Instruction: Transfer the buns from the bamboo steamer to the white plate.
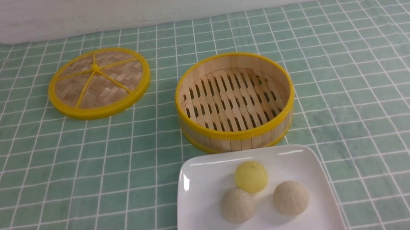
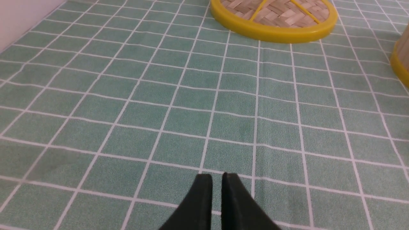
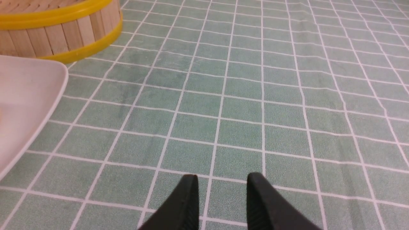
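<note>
The bamboo steamer [image 1: 231, 137] stands empty at the table's middle, its slatted floor bare. Just in front of it lies the white plate [image 1: 202, 218], carrying three buns: a smooth yellow bun [image 1: 251, 176] at the back and two pleated beige buns [image 1: 238, 205] [image 1: 290, 198] in front. Neither gripper shows in the front view. My left gripper [image 2: 217, 176] hovers shut and empty over bare cloth, well away from the steamer [image 2: 402, 60]. My right gripper [image 3: 222, 177] is open and empty over cloth beside the plate [image 3: 25, 95] and the steamer [image 3: 60, 35].
The flat woven lid [image 1: 99, 82] with yellow rim and spokes lies on the cloth to the back left of the steamer; the left wrist view also catches the lid [image 2: 274, 19]. A green checked tablecloth [image 1: 364, 90] covers the table up to the white back wall.
</note>
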Action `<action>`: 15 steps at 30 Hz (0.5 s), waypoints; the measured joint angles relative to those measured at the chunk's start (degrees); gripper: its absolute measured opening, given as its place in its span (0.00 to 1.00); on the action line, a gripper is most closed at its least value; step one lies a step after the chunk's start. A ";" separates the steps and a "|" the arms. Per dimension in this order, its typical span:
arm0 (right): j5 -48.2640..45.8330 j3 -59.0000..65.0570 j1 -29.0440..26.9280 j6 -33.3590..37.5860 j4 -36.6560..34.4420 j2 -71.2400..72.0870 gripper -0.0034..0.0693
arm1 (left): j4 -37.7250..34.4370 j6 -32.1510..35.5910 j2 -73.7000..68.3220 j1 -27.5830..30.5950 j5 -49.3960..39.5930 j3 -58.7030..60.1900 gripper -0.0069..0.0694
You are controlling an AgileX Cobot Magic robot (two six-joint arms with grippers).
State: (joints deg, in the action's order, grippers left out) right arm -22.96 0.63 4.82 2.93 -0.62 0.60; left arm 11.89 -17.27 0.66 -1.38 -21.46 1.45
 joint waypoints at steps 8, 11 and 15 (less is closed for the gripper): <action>0.00 0.00 0.00 0.00 0.00 0.00 0.38 | 0.30 0.00 0.00 0.00 0.00 0.00 0.19; 0.00 0.00 0.00 0.00 0.00 0.00 0.38 | 0.68 0.00 0.00 0.00 -0.06 0.00 0.20; 0.00 0.00 0.00 0.00 0.00 0.00 0.38 | 0.86 0.00 0.00 0.00 -0.06 0.00 0.20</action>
State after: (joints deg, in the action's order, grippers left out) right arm -22.96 0.63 4.82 2.93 -0.62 0.60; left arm 12.76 -17.27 0.66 -1.38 -21.52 1.45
